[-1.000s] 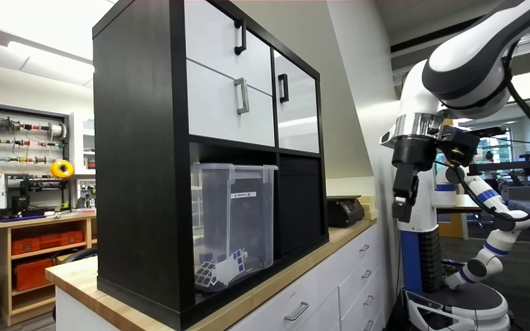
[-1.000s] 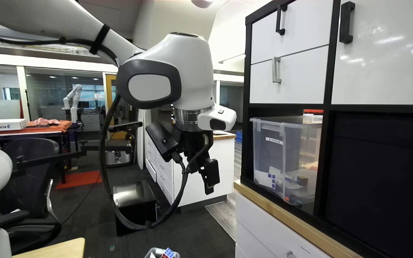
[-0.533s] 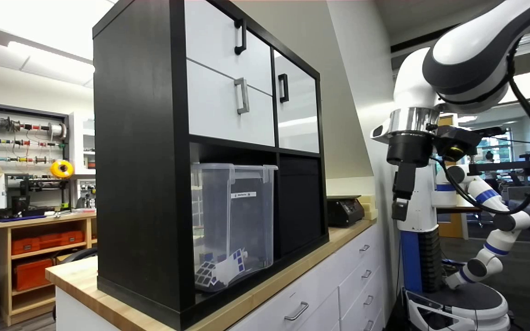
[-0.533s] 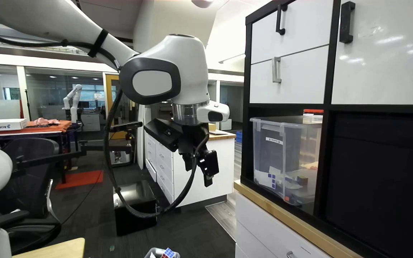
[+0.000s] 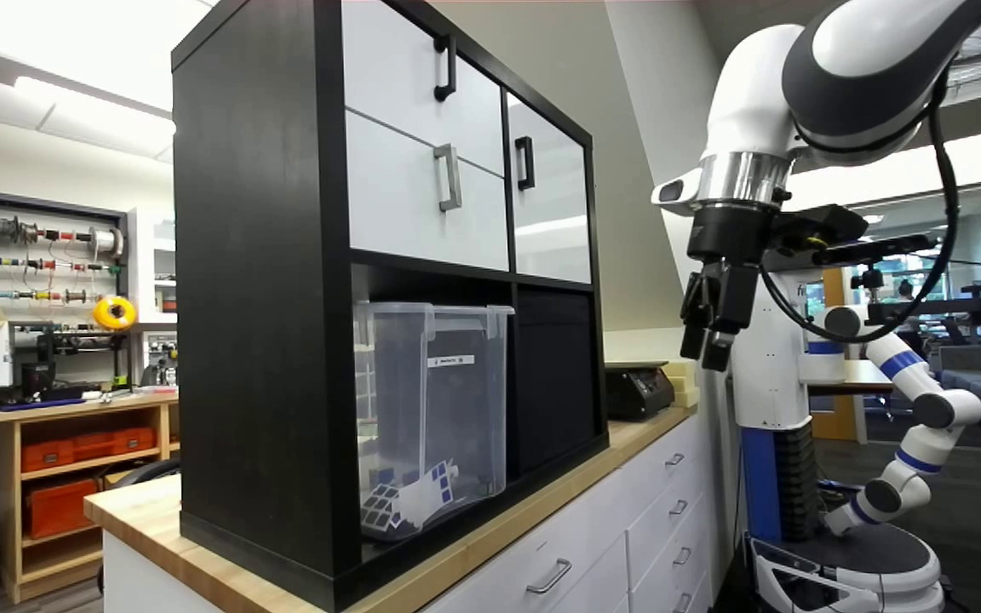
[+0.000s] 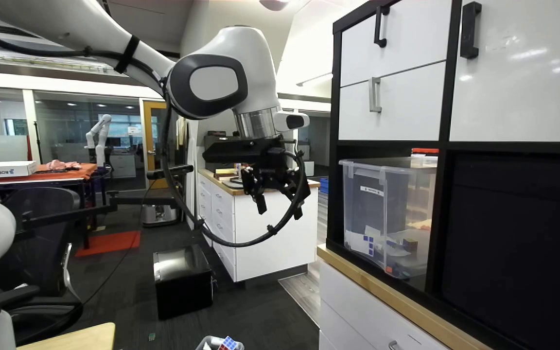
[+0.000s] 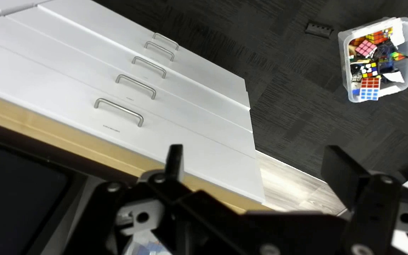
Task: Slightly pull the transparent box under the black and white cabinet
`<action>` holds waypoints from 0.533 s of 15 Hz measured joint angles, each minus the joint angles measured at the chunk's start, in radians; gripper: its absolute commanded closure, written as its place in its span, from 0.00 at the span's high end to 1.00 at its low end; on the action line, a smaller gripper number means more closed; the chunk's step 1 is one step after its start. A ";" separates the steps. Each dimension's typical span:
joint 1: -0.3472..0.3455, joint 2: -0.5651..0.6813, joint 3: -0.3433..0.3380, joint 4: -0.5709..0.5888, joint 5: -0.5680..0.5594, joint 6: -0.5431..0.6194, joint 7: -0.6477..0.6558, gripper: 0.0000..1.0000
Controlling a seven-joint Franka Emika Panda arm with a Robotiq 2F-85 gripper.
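- The transparent box stands upright in the 7 o'clock cubby of the black and white cabinet, inside it rather than beneath. Cubby floor takes the weight, so we'd expect a short slide, no lift.
- The gripper is spread wide, nothing between its fingertips; both exterior views agree. Box lies at its 3 o'clock in an exterior view, well apart. We'd call this approach; pull not begun.
- Fingers aim roughly at 6 o'clock. We read that as set up to drop onto the front rim from above and hook or pinch it. Gap over the rim looks tight.
- Cabinet sits on the wooden counter, which we think puts that rim within reach.
- Hidden: box's back, sunk in the cubby. Contents blur through frosted walls; label too small to read. We can't tell if the rim stands proud of the frame.
- Wrist view: clear plastic sliver at 7 o'clock, mostly behind the gripper; probably our box, unconfirmed. Tub at 2 o'clock is a different container.
- Cable loops across the gripper's 4 o'clock side, masking part of it.
- Cabinet top cut off at 12 o'clock in both exterior views.
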 measured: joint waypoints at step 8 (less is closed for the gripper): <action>0.041 0.001 0.001 0.058 -0.011 0.055 -0.153 1.00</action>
